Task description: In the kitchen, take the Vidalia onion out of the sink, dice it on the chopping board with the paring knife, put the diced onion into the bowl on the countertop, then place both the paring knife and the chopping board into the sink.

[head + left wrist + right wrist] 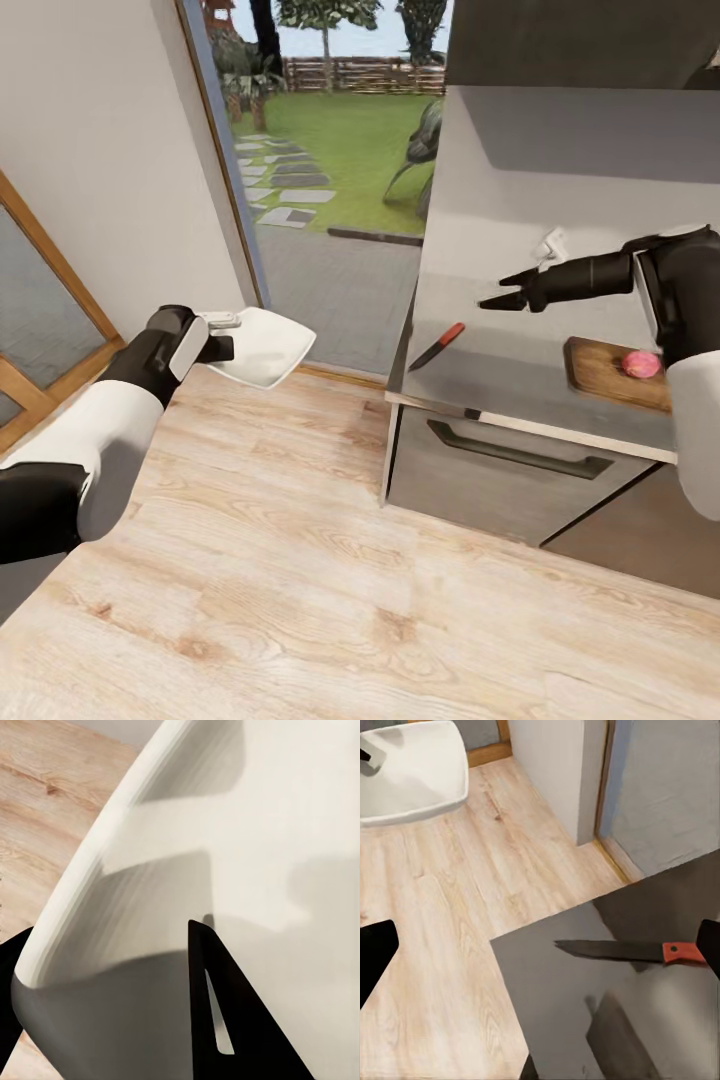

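1. Left gripper (222, 336) pinches the rim of the shallow white glossy square bowl (262, 346), held over the wooden floor (300, 560); its fingers are half hidden.
2. Red-handled paring knife (437, 346) lies near the grey countertop (520, 300)'s left edge.
3. Right gripper (497, 290) hovers over it, fingers spread.
4. Far right, the brown wooden chopping board (600, 375) carries a pink onion (641, 364), partly cut off by the arm.

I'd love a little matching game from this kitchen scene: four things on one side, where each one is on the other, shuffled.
Things:
1. bowl
2. paring knife
3. onion
4. right pincer

Places:
A. lying flat on the countertop
B. resting on the chopping board
C. held in the left pincer, out over the wooden floor
D. open, hovering above the countertop beyond the knife

Pairs: 1-C, 2-A, 3-B, 4-D
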You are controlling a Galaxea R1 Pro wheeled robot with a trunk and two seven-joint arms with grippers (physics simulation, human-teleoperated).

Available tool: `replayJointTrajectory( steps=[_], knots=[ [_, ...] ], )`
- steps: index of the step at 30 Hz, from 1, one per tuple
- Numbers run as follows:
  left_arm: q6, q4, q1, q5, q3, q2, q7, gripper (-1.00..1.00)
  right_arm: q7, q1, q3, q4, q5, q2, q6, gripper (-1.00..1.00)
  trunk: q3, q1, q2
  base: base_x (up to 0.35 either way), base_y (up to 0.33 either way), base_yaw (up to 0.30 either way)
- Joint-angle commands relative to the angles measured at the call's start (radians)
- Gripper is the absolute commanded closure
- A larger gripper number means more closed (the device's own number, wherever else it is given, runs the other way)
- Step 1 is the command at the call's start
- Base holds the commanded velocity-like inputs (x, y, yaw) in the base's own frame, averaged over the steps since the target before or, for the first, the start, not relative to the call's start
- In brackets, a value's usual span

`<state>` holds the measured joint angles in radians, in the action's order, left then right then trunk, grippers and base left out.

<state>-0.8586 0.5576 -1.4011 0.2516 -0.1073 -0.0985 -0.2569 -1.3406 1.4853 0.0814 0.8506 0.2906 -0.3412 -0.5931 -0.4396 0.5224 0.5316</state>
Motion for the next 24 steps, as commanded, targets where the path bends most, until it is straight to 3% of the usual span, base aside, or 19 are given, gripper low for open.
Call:
replayJointTrajectory(
  steps=[1,2,8,12,16,24],
  knots=[
    [-0.003,0.001,-0.001,0.011,-0.008,-0.002,-0.007,1.00,-0.023,0.001,0.003,0.001,0.003,-0.013,0.003,-1.00,-0.001,0.000,0.001,0.000,0.000,0.000],
    [-0.003,0.003,-0.001,0.011,-0.007,-0.003,-0.007,1.00,-0.077,0.001,0.007,-0.007,0.002,-0.037,0.035,-1.00,-0.001,0.000,0.001,0.080,0.000,0.000],
    [-0.004,0.001,-0.001,0.011,-0.006,-0.018,-0.007,1.00,-0.103,0.001,0.010,-0.058,0.002,-0.042,0.108,-1.00,-0.001,0.000,0.001,0.162,0.076,0.000],
    [-0.028,-0.004,0.002,0.002,-0.030,-0.022,-0.010,1.00,-0.116,-0.022,-0.013,-0.080,-0.016,-0.034,0.098,-1.00,-0.001,0.000,0.001,0.000,0.000,0.000],
    [-0.025,-0.014,0.002,-0.003,-0.031,-0.025,-0.010,1.00,-0.112,-0.045,-0.035,-0.102,-0.013,-0.021,0.107,-1.00,-0.001,0.000,0.001,0.000,0.000,0.000],
    [-0.022,-0.048,0.002,-0.006,-0.029,-0.026,-0.006,1.00,-0.125,-0.090,-0.039,-0.116,-0.011,-0.010,0.148,-1.00,-0.001,0.000,0.001,0.000,0.000,0.000]
  ],
)
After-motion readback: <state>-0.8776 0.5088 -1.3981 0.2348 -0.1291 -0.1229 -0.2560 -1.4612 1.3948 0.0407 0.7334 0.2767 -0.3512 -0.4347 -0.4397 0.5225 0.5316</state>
